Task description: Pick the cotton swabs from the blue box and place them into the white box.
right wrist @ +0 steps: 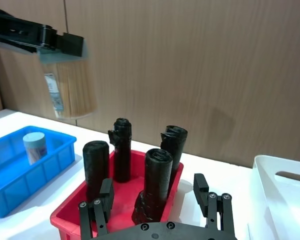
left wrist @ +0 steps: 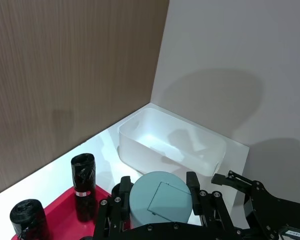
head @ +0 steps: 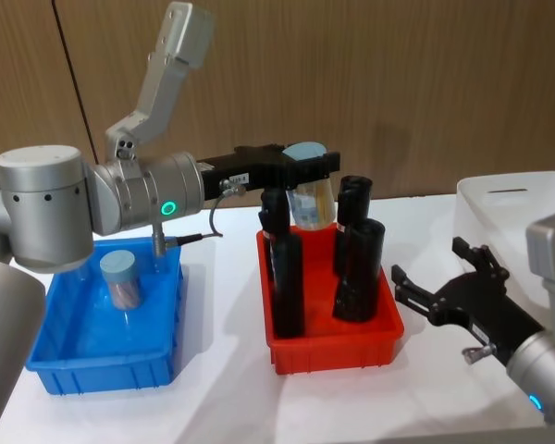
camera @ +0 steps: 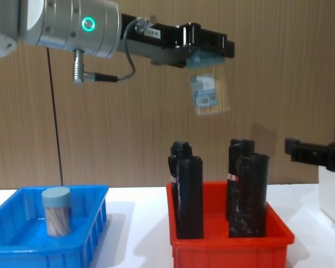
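Note:
My left gripper (head: 307, 168) is shut on a cotton swab jar (head: 314, 202), a clear jar with a pale grey-blue lid. It hangs high above the back of the red bin; the chest view shows the jar (camera: 211, 92) well above the black cylinders. In the left wrist view the lid (left wrist: 160, 197) sits between the black fingers, with the white box (left wrist: 140, 145) beyond. A second swab jar (head: 121, 277) stands upright in the blue box (head: 65, 365) at the left. The white box (head: 513, 208) is at the far right. My right gripper (head: 435, 265) hovers open in front of it, holding nothing.
A red bin (head: 333, 347) with several tall black cylinders (head: 359, 268) stands mid-table between the blue and white boxes, under the carried jar. A wooden wall runs behind the table. Bare white tabletop lies in front of the bins.

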`<action>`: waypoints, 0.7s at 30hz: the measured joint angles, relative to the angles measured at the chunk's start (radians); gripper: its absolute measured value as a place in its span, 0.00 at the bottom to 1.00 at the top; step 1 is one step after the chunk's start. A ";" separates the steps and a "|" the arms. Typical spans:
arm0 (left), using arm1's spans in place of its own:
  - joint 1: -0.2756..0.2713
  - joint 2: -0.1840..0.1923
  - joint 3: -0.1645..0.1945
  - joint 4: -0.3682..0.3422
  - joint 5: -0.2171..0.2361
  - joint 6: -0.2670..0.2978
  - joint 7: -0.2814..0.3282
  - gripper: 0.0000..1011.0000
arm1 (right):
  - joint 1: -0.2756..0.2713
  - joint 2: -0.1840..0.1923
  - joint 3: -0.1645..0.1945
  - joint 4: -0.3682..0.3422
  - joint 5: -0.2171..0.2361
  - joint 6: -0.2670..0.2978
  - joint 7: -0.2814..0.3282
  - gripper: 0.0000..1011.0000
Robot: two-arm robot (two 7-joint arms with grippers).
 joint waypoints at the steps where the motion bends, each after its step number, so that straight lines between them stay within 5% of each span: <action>1: -0.001 0.000 0.000 0.001 0.000 0.001 -0.001 0.67 | 0.004 0.000 0.000 -0.001 -0.003 0.008 0.005 0.99; 8: -0.006 -0.003 0.002 0.004 0.002 0.006 -0.005 0.67 | 0.024 0.000 0.002 -0.007 -0.022 0.049 0.030 0.99; 21: -0.010 -0.005 0.003 0.008 0.003 0.010 -0.009 0.67 | 0.045 -0.022 0.001 -0.004 0.025 0.077 0.057 0.99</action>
